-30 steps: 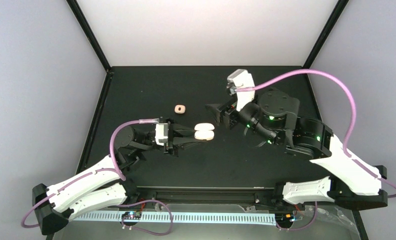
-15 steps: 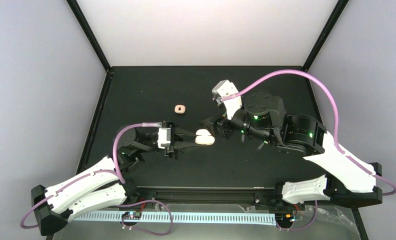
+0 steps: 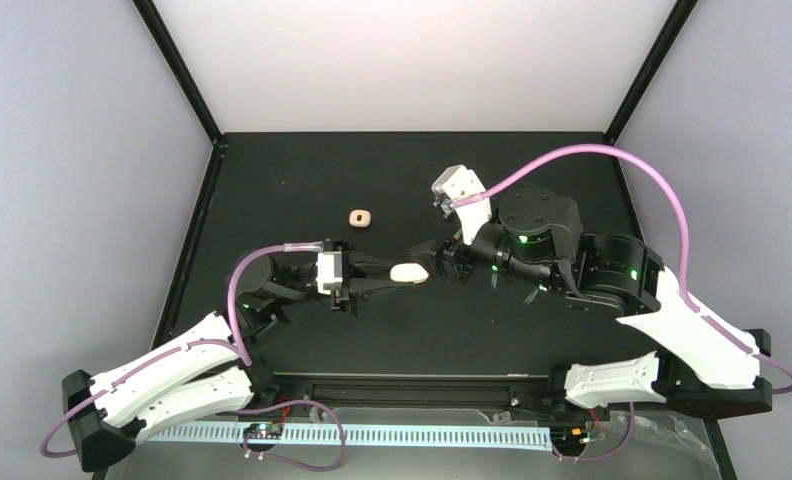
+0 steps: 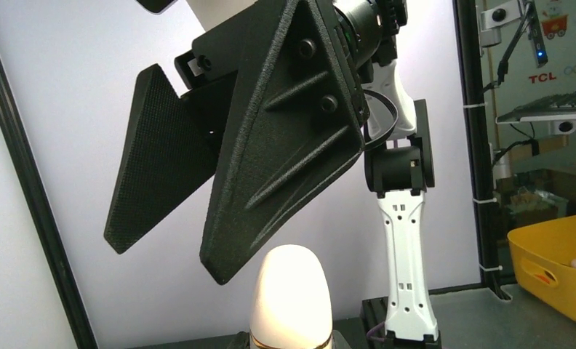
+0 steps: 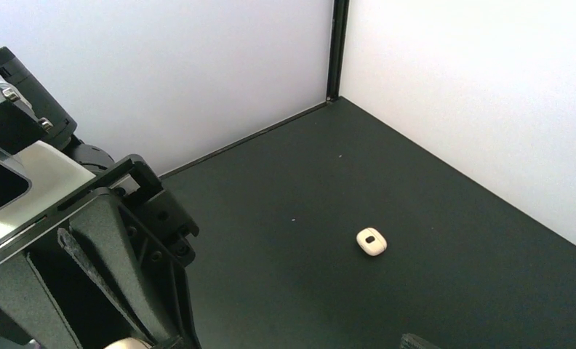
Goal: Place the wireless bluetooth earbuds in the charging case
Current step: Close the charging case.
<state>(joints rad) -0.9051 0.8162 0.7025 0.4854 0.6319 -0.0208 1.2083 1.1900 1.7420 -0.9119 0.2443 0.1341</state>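
- L hand (image 3: 392, 273) is clamped on the charging case (image 3: 410, 272). It grips the case's near end, so the rounded cream body sticks out past the fingertips toward the R arm.
- On my L wrist cam the case stands up from the bottom edge, domed top uppermost. A thin brownish line crosses it low down, and I can't tell if that's the lid seam.
- R hand (image 4: 165, 254) is spread. The two black triangular fingers stand well apart w/ nothing between them.
- R fingers sit just above and beside the case's free end, and the nearer fingertip is just left of the dome. Can't tell if it touches, though it looks a hair apart.
- From the top cam both hands meet nose to nose around mid counter (image 3: 302, 170), w/ the case between them and lifted off the surface.
- A small cream case (image 5: 372, 242) w/ a dark spot on top lies alone on the black counter. It's toward the far-left area, well apart from both hands.
- Earbuds: can't make any out in these views, so I can't say where they are.
- Yellow bin (image 4: 561, 276) shows at the R edge of the L wrist cam, beyond the rig. Something pale is inside, too blurry to ID.
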